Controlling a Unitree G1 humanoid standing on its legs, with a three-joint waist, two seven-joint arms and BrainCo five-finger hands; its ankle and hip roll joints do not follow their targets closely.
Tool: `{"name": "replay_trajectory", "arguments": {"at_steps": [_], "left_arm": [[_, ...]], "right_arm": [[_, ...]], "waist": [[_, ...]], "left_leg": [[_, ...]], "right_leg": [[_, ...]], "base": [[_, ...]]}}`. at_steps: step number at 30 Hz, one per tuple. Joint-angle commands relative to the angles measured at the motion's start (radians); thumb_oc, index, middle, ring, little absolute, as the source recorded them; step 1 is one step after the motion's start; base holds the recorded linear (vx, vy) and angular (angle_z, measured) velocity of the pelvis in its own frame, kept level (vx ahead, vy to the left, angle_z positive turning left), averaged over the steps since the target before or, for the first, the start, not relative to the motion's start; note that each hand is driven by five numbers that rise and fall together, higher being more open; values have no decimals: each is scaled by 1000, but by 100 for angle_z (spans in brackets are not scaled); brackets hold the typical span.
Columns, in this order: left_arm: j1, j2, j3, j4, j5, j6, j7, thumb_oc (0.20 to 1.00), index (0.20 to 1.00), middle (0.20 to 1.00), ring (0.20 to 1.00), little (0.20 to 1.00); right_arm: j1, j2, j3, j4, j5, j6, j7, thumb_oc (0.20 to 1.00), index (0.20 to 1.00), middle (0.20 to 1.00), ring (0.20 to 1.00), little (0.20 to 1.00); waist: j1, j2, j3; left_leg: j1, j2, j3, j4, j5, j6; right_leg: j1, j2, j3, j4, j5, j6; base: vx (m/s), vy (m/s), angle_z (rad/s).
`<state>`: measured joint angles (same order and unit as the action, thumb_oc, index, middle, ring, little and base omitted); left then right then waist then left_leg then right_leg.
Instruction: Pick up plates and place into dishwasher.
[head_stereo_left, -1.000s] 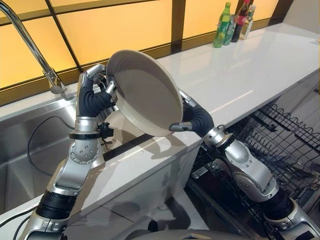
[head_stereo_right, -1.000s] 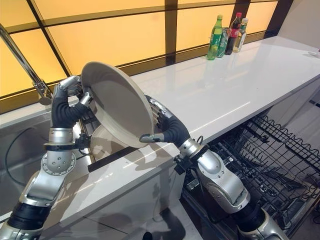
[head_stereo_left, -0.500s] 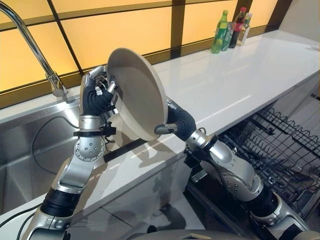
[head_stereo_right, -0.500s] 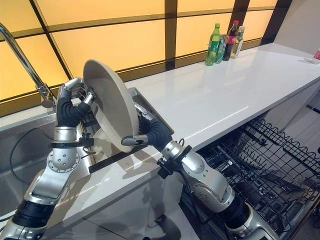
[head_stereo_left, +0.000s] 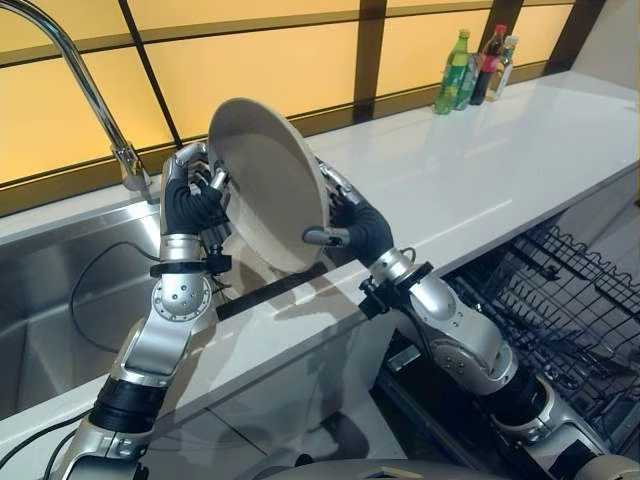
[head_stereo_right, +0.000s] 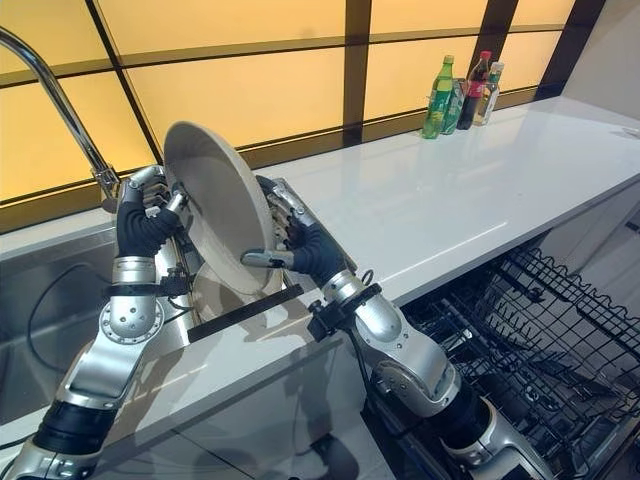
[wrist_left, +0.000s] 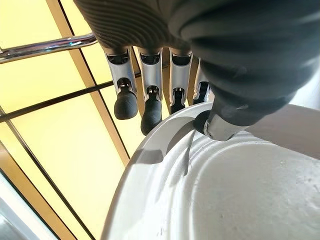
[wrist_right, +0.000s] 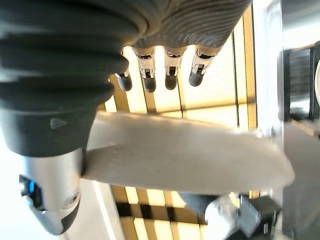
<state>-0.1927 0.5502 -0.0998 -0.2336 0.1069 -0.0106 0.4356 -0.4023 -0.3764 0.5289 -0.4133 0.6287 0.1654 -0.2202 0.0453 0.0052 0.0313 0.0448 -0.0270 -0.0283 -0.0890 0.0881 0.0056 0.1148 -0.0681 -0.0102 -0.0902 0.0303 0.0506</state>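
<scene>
Gripping a cream plate (head_stereo_left: 265, 180) at centre frame, the left hand (head_stereo_left: 192, 200) is pinching its far rim, fingers behind and thumb in front, while the right hand (head_stereo_left: 350, 225) is open around the near edge, steadying it upright for the dishwasher rack (head_stereo_left: 560, 300) at lower right.
</scene>
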Motion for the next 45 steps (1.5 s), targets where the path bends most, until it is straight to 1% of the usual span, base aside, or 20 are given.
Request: {"name": "replay_trajectory", "arguments": {"at_steps": [1,5,6,7,9,12,15,18,25,37,41,45], "left_arm": [[-40,14,-46,-46,104,-93,26,200,200,200,200,200],[-11,26,-9,-42,152,-96,71,200,200,200,200,200],[10,35,21,-36,196,-99,118,200,200,200,200,200],[17,36,28,-36,216,-97,131,200,200,200,200,200],[47,53,66,-39,283,-84,172,200,200,200,200,200],[74,69,98,-46,327,-75,201,200,200,200,200,200],[77,76,107,-43,353,-75,227,200,200,200,200,200],[71,66,100,-46,372,-79,235,200,200,200,200,200],[49,61,69,-46,373,-68,225,200,200,200,200,200],[17,36,8,-29,380,-64,193,200,200,200,200,200],[7,25,-24,-15,368,-82,176,200,200,200,200,200],[0,7,-47,-19,349,-98,149,200,200,200,200,200]], "right_arm": [[-36,31,-61,15,-51,-3,-22,1000,1000,1000,1000,1000],[1,16,-85,9,-83,14,-9,1000,1000,1000,1000,1000],[26,-1,-100,10,-99,33,4,1000,1000,1000,1000,1000],[33,-4,-103,10,-101,41,8,1000,1000,1000,1000,1000],[69,-27,-118,7,-115,81,28,1000,1000,1000,1000,1000],[97,-48,-126,-3,-122,100,62,1000,1000,1000,1000,1000],[103,-58,-119,1,-111,113,80,1000,1000,1000,1000,1000],[93,-50,-102,15,-89,117,86,1000,1000,1000,1000,1000],[52,-21,-61,19,-6,112,81,1000,1000,1000,1000,1000],[-49,70,32,72,53,80,48,1000,1000,1000,1000,1000],[-66,107,75,120,63,62,56,1000,1000,1000,1000,1000],[-70,137,100,176,37,19,44,1000,1000,1000,1000,1000]], "waist": [[28,-27,-20],[24,-28,-17],[22,-29,-16],[22,-29,-17],[18,-31,-15],[14,-33,-13],[13,-34,-12],[16,-35,-12],[26,-37,-12],[58,-41,-5],[71,-42,-6],[84,-41,-3]], "left_leg": [[51,21,-28,2,-65,-3],[52,21,-28,2,-65,-3],[53,21,-28,2,-66,-3],[53,21,-28,2,-66,-4],[54,22,-27,2,-67,-4],[52,24,-25,2,-67,-6],[50,23,-29,2,-67,-7],[49,24,-34,2,-67,-8],[46,24,-44,2,-65,-10],[45,22,-61,2,-62,-7],[45,21,-67,2,-60,-6],[47,21,-74,2,-59,-4]], "right_leg": [[-29,-75,-34,3,63,62],[-29,-74,-28,3,64,61],[-29,-74,-26,3,64,61],[-29,-74,-26,3,64,61],[-29,-73,-23,3,63,62],[-31,-72,-20,3,63,61],[-33,-71,-19,3,64,60],[-32,-71,-21,3,63,60],[-32,-71,-26,3,63,60],[-28,-75,-38,3,62,57],[-25,-77,-46,3,62,56],[-19,-80,-57,3,61,56]], "base": [[0,0,0],[0,0,0],[0,0,0],[0,0,0],[0,0,0],[0,0,0],[0,0,0],[0,0,0],[0,0,0],[1,0,1],[17,9,4],[15,17,9]]}}
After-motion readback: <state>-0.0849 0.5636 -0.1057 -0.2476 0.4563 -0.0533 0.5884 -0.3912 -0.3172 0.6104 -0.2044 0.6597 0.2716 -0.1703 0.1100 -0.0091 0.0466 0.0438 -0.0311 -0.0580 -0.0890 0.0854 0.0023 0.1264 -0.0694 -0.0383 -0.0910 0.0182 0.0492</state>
